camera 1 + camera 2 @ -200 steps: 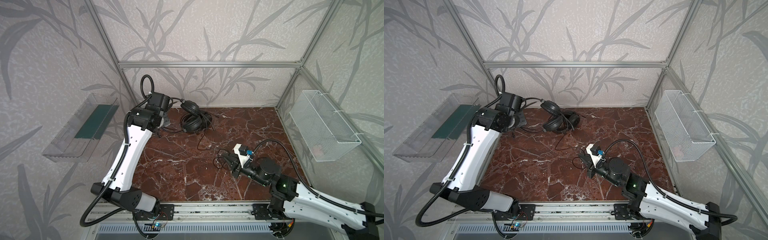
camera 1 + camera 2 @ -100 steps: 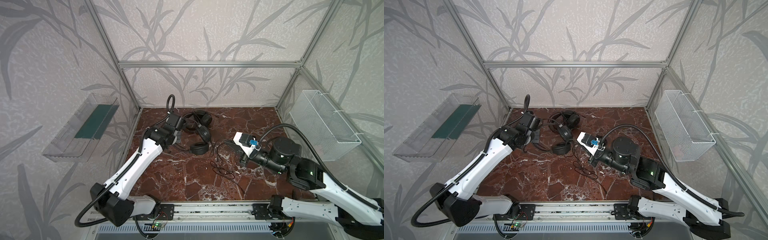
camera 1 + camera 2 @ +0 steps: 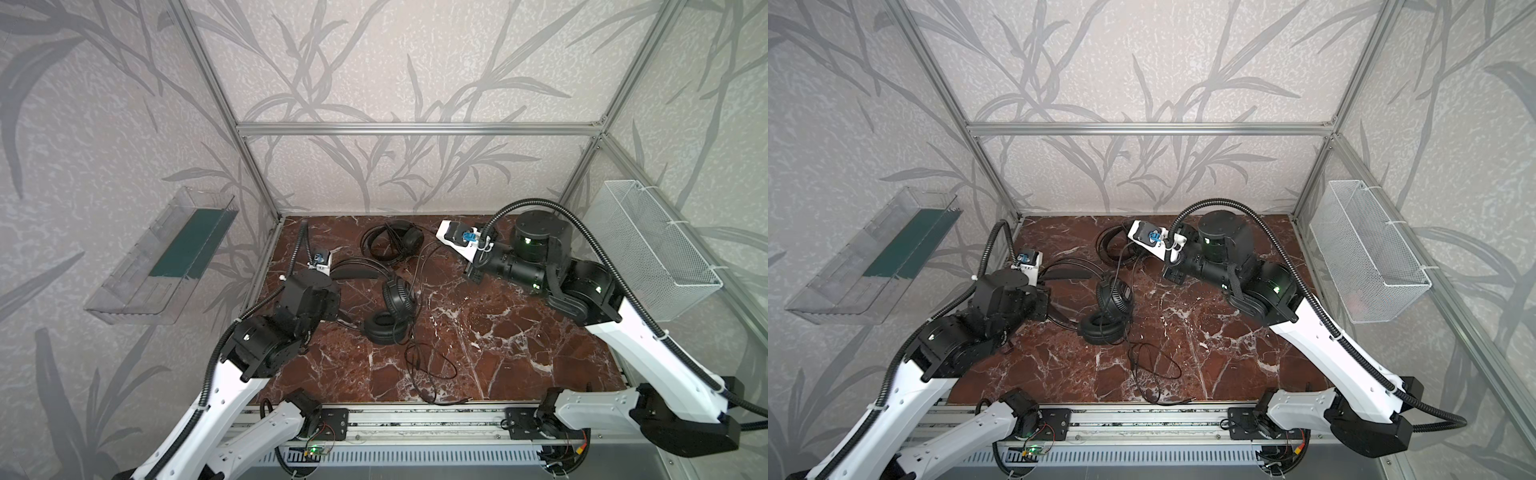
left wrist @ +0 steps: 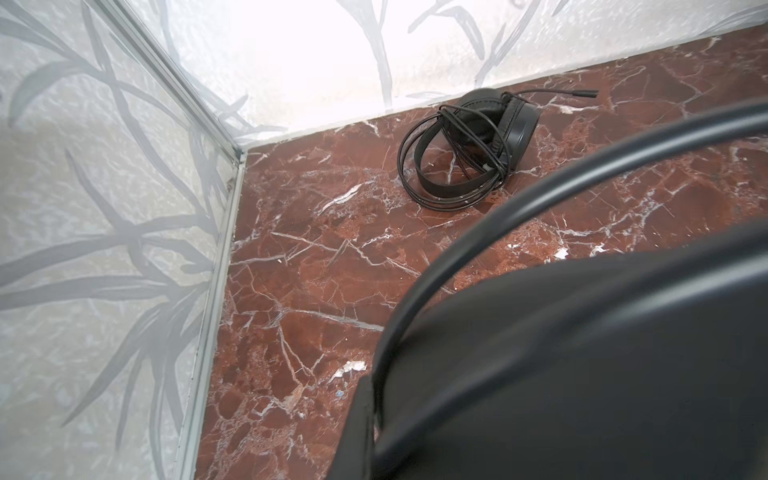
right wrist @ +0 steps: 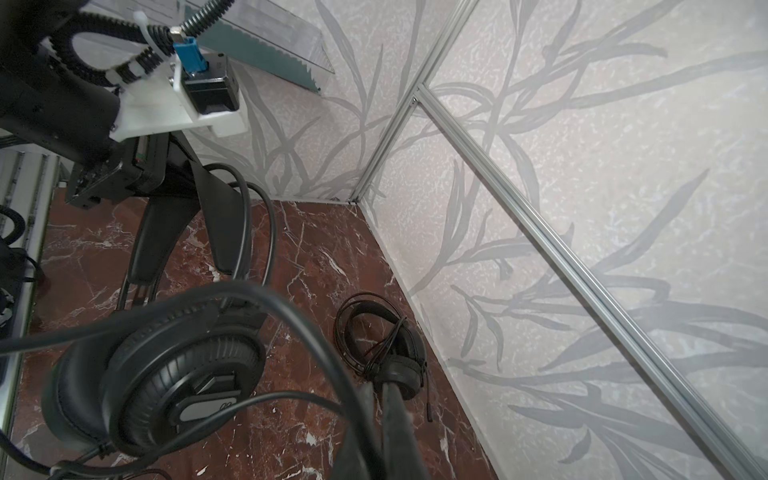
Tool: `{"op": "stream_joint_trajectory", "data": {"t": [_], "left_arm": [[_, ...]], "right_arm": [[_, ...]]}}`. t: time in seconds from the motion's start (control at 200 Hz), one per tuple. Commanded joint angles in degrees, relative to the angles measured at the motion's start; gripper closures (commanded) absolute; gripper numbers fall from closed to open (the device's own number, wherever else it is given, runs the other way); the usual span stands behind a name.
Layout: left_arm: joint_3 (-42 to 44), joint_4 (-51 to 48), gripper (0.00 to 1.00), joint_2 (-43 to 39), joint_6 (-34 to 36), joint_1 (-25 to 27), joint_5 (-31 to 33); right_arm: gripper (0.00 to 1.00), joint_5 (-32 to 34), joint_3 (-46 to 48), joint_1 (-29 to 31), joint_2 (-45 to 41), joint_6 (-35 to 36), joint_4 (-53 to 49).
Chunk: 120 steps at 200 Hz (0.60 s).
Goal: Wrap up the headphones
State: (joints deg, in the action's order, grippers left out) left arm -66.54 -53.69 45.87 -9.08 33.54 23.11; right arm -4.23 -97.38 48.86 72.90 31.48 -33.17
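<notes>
One pair of headphones lies mid-floor, one earcup flat and the other upright. My left gripper is shut on its wide headband strap, which fills much of the left wrist view. From that headset a thin cable runs up to my right gripper, which is shut on it. In both top views the camera mount hides those fingertips. The cable's slack loops toward the front edge. A second pair of headphones lies by the back wall with its cable coiled around it.
A clear wall bin with a green insert hangs on the left wall. A white wire basket hangs on the right wall. Aluminium frame posts stand at the back corners. The rail borders the marble floor in front.
My left gripper has brought one headset from the back-left corner to mid-floor. My right gripper has risen from about mid-floor toward the back centre, drawing the cable up.
</notes>
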Motion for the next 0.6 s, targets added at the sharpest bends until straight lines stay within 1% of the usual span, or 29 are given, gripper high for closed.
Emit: {"op": "stream_joint_trajectory", "data": {"t": [0.0, 0.055, 0.09, 0.14, 0.185, 0.23, 0.255, 0.295, 0.36, 0.4, 0.47, 0.515, 0.54, 0.595], "left_arm": [[-3.5, -3.43, 1.0, -1.62, 3.63, 1.54, 2.23], [-4.43, -4.97, 1.0, -1.93, 4.31, 2.51, 10.23], [-5.05, -5.33, 1.0, -2.21, 4.9, 2.98, 15.19], [-5.72, -5.43, 1.0, -2.33, 5.24, 3.15, 20.92], [-7.18, -6.51, 1.0, -1.1, 3.86, 3.16, 26.6], [-8.63, -7.83, 1.0, 0.66, 3.05, 3.14, 30.4], [-9.41, -8.56, 1.0, 1.55, 1.99, 3.17, 31.49], [-10.39, -9.24, 1.0, 2.82, 0.12, 3.17, 32.44], [-11.55, -9.91, 1.0, 4.97, -1.4, 3.11, 32.56], [-12.29, -10.56, 1.0, 6.34, -2.77, 3.05, 34.16], [-13.21, -10.56, 1.0, 7.45, -4.27, 2.99, 35.22], [-14.02, -10.66, 1.0, 7.67, -5.32, 2.68, 35.33], [-14.39, -10.64, 1.0, 7.83, -5.42, 2.32, 35.19], [-15.16, -10.66, 1.0, 8.0, -5.05, 2.06, 34.75]], "right_arm": [[1.0, -3.2, -6.11, -1.78, 3.15, 1.98, -2.06], [1.0, -5.48, -7.05, -2.04, 3.37, 2.52, -2.78], [1.0, -8.04, -6.31, -2.02, 2.5, 2.7, -2.28], [1.0, -12.4, -4.12, -2.02, 0.58, 2.35, -0.66], [1.0, -16.5, -2.45, -2.02, -1.02, 1.46, 0.25], [1.0, -21.28, -1.29, -1.94, -1.94, -0.04, -0.26], [1.0, -23.74, -1.23, -1.69, -2.06, -0.55, -1.25], [1.0, -25.89, -0.99, -0.61, -2.06, -1.25, -2.44], [1.0, -27.26, 0.96, 2.79, -2.6, -1.78, -3.32], [1.0, -27.61, 2.68, 5.25, -3.21, -1.84, -3.57], [1.0, -30.21, 6.68, 8.26, -4.71, -3.95, -1.4], [1.0, -30.04, 8.06, 9.32, -5.36, -4.37, -1.65], [1.0, -29.88, 8.73, 11.42, -5.73, -4.53, -2.03], [1.0, -29.37, 10.55, 11.73, -6.79, -5.15, -2.27]]}}
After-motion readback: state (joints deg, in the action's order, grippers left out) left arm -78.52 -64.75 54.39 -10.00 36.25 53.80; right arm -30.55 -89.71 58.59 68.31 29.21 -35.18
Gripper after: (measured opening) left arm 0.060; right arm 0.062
